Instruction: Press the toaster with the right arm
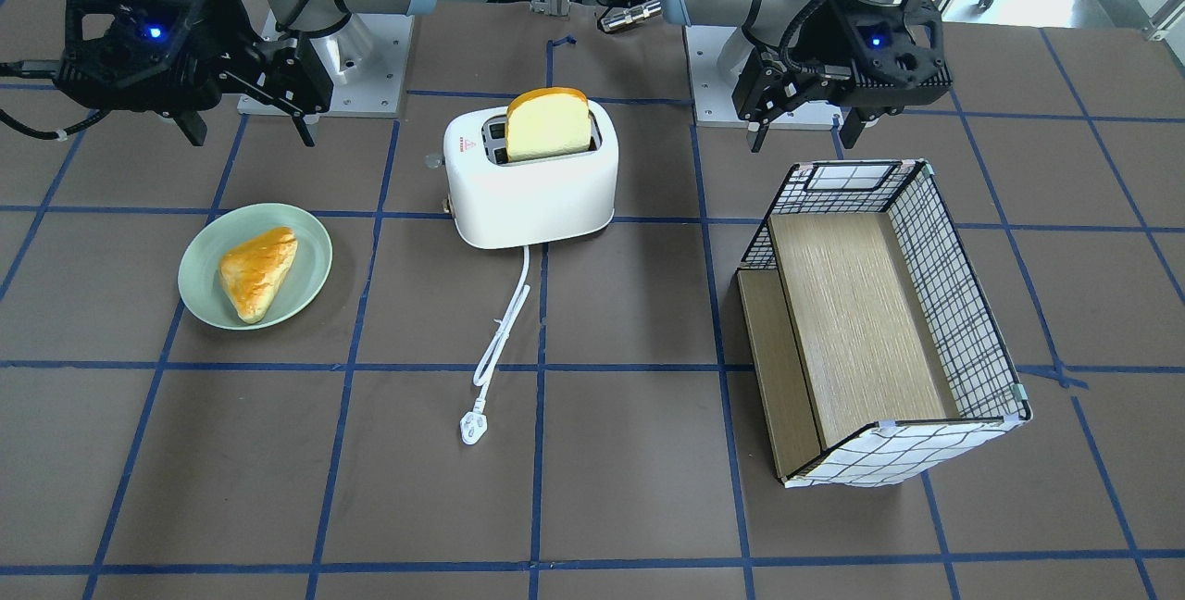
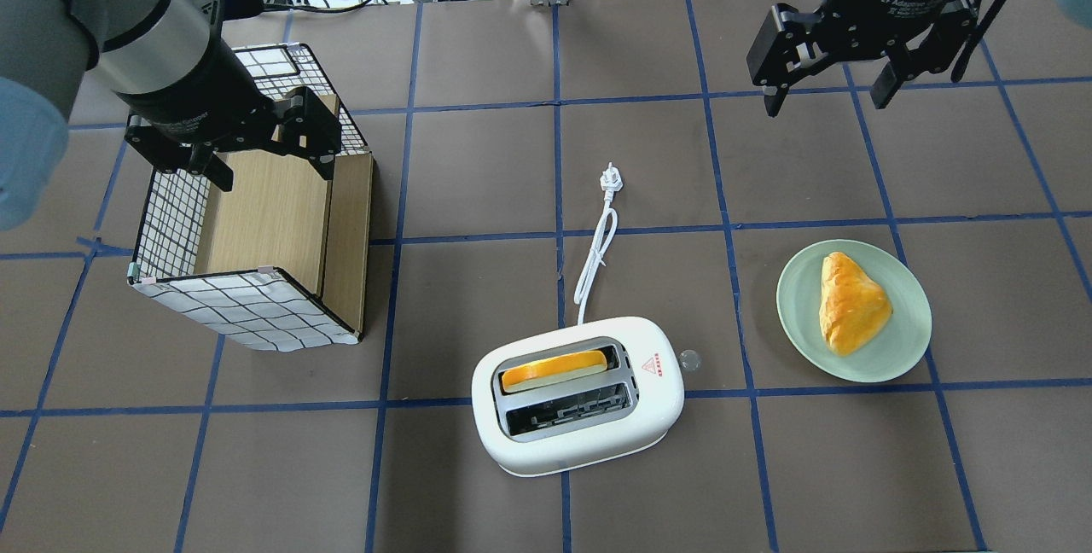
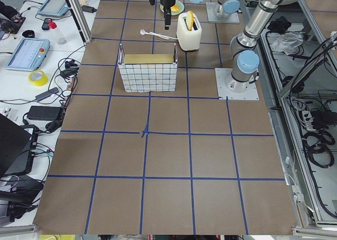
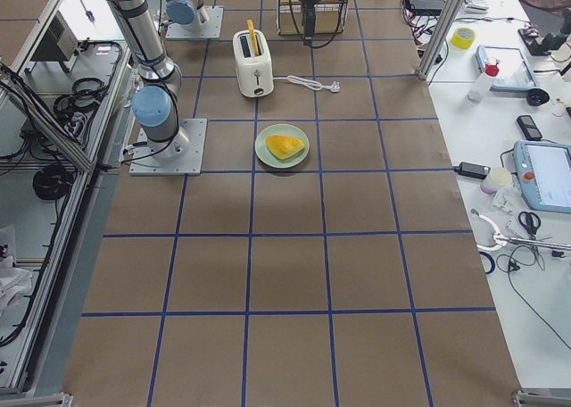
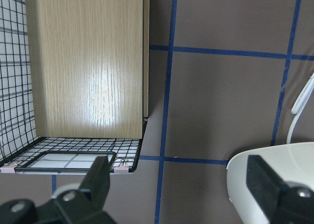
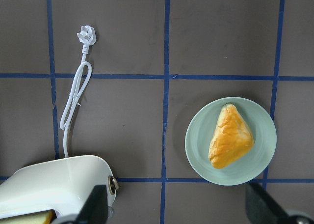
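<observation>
The white two-slot toaster (image 2: 589, 416) stands at the table's middle (image 1: 532, 193), with a bread slice (image 2: 554, 369) in one slot. Its lever knob (image 2: 689, 358) sticks out toward the plate side, and its cord and plug (image 2: 609, 181) lie on the table. My right gripper (image 2: 826, 96) hangs open and empty, high above the table, away from the toaster. In the right wrist view the toaster's end (image 6: 59, 180) and knob (image 6: 113, 184) show at the lower left. My left gripper (image 2: 273, 173) is open and empty over the basket.
A green plate (image 2: 904, 348) with a golden pastry (image 2: 849, 303) lies to the right of the toaster. A grid-patterned basket (image 2: 247, 305) with a wooden inside lies on its side at the left. The table has blue tape lines.
</observation>
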